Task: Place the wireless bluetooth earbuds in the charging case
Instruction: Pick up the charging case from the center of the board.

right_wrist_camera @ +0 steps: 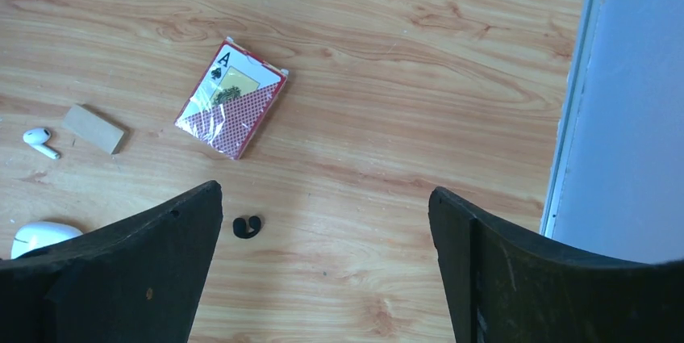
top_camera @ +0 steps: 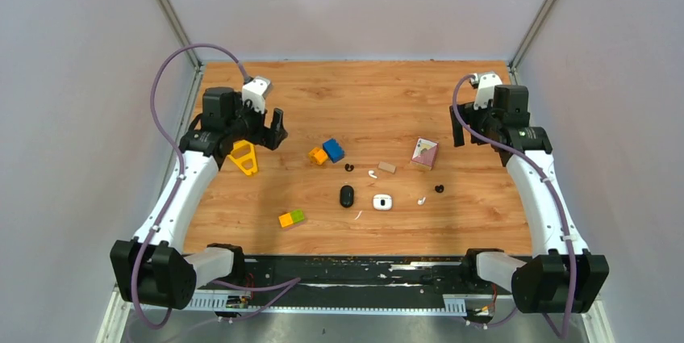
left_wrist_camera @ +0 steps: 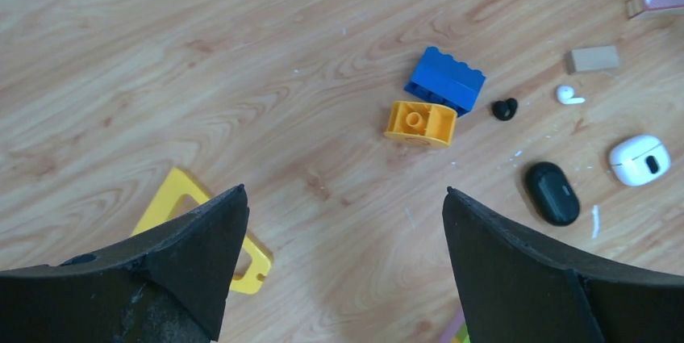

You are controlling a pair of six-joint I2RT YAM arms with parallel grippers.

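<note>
Jaws on both your arms stand wide and hold nothing, poised at mid-left and mid-right of the top view, presumably awaiting a first pick. Loose on the counter [top_camera: 363, 93], centre frame: black earbud [top_camera: 348, 168], white earbud [top_camera: 373, 173], second white earbud [top_camera: 421, 200], second black earbud [top_camera: 439, 189], all scattered around the white case [top_camera: 382, 202] and black case [top_camera: 347, 195], none seated.

The only legible marking is on the pack of playing cards [right_wrist_camera: 231, 99] lying on the worktop [right_wrist_camera: 419, 28]. Its face card, seen through the clear wrap, bears a letter "A" in the corner with a black spade pip just beneath it. Nothing else carries print that can be read.
</note>
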